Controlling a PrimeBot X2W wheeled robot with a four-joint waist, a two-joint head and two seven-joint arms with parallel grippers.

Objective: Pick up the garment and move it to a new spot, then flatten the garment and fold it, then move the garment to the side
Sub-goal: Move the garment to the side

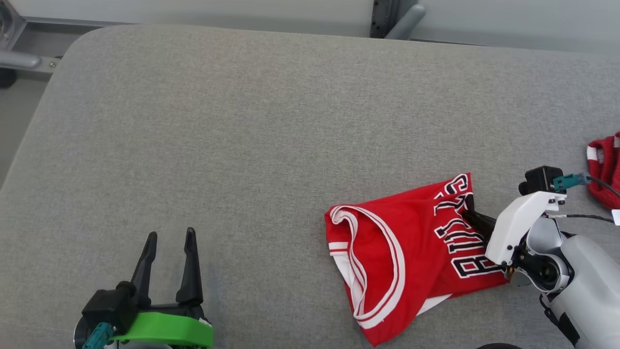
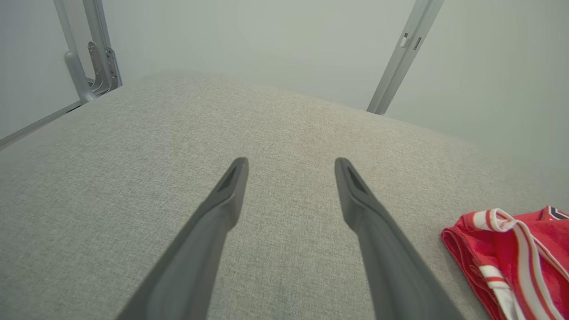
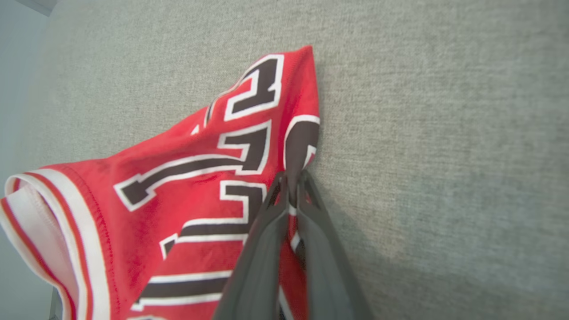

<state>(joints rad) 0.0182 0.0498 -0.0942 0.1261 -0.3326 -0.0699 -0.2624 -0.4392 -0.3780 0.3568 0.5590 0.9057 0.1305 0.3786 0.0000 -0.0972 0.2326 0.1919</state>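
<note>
Grey fabric table [image 1: 242,145]; pale wall [image 2: 266,35]; metal frame posts [image 2: 402,58].

Red garment [image 1: 387,252], white-striped trim, black lettering; grey table [image 1: 242,145]

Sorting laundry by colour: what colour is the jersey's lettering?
The lettering is black, outlined white; clearest in right wrist view.

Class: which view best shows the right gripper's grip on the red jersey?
The right wrist view: the right gripper appears close up, fingers shut on the red jersey at its edge. The head view shows them from above, smaller and partly hidden. The left wrist view catches a jersey corner.
</note>
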